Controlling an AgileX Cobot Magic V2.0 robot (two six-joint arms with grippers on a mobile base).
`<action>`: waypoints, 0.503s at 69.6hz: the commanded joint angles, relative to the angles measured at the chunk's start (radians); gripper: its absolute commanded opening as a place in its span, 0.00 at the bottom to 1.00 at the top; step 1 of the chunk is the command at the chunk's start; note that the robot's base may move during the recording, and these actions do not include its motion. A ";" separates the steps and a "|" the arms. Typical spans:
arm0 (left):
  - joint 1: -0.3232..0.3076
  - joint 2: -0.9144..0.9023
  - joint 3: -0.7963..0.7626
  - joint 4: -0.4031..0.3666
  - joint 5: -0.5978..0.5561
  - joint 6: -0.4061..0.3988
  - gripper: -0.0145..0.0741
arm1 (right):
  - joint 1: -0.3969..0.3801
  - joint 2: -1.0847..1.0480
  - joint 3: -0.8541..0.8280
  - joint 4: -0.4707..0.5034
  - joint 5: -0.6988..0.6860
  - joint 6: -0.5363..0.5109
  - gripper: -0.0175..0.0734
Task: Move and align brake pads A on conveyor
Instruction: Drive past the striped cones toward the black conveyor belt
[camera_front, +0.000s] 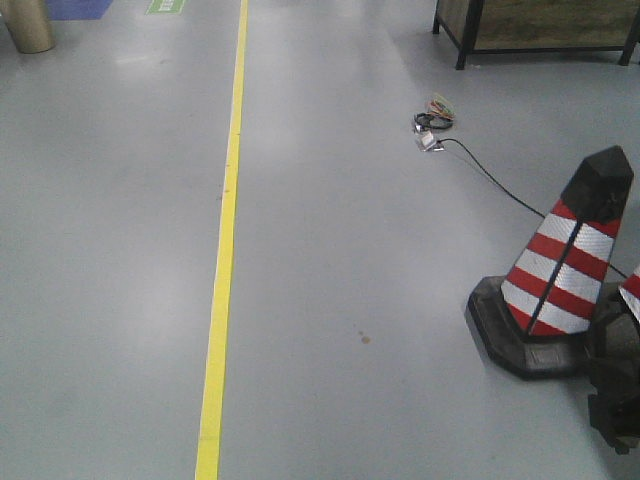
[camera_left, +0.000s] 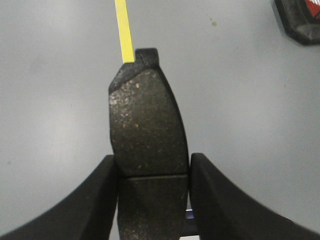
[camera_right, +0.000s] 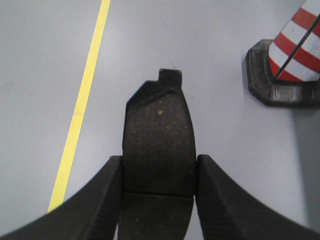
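A dark brake pad (camera_left: 147, 130) with a centre groove is clamped across its width by my left gripper (camera_left: 153, 165), held above the grey floor. A second brake pad (camera_right: 159, 140), speckled, with a tab at its far end, sits the same way between the fingers of my right gripper (camera_right: 159, 167). Both pads point away from the cameras with the friction face up. The conveyor is out of view in every frame. Only the right gripper shows in the front view.
Grey floor with a yellow line (camera_front: 224, 250) running away from me. A red-and-white traffic cone (camera_front: 565, 270) on a black base stands at the right, also the cone (camera_right: 295, 45) in the right wrist view. A cable with a small box (camera_front: 432, 135) lies beyond it.
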 joint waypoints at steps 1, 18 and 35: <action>-0.003 -0.001 -0.028 -0.008 -0.062 0.002 0.16 | -0.005 -0.004 -0.030 -0.003 -0.077 -0.010 0.22; -0.003 -0.001 -0.028 -0.008 -0.060 0.002 0.16 | -0.005 -0.004 -0.030 -0.003 -0.077 -0.010 0.22; -0.003 -0.001 -0.028 -0.008 -0.061 0.002 0.16 | -0.005 -0.004 -0.030 -0.003 -0.077 -0.010 0.22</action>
